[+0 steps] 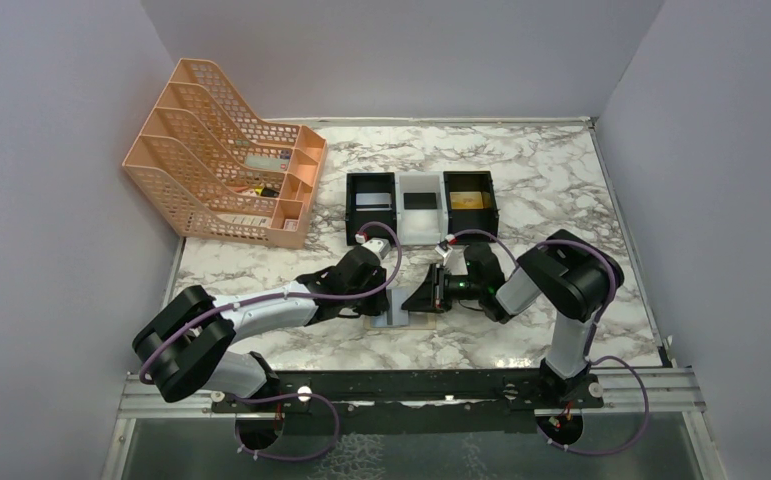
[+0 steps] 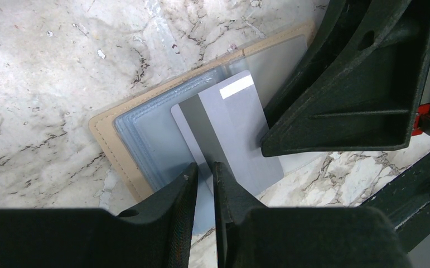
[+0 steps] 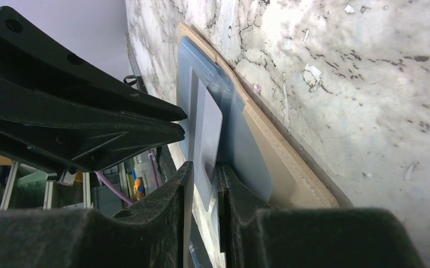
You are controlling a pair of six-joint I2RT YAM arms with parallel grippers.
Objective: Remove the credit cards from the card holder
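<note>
Marble tabletop (image 1: pixel 561 170): open card holder (image 2: pixel 145 134); grey card (image 2: pixel 229 128) half out, likely stiff, slick, so take its free edge; left gripper (image 2: pixel 204 170) slightly parted; right gripper (image 3: pixel 204 166) straddling card, grip uncertain.

Pretty bright, even light from above, shadows soft. In the wrist views the fingers (image 2: pixel 168 223) up close look blurry, and the marble table (image 2: pixel 45 84) beyond them is slightly washed out.

The top camera hangs high at the 6 o'clock edge, looking down toward 12 over the whole desk (image 1: pixel 561 170). Both wrist cameras sit very close and low, roughly facing each other across the same card holder (image 2: pixel 129 131).
</note>
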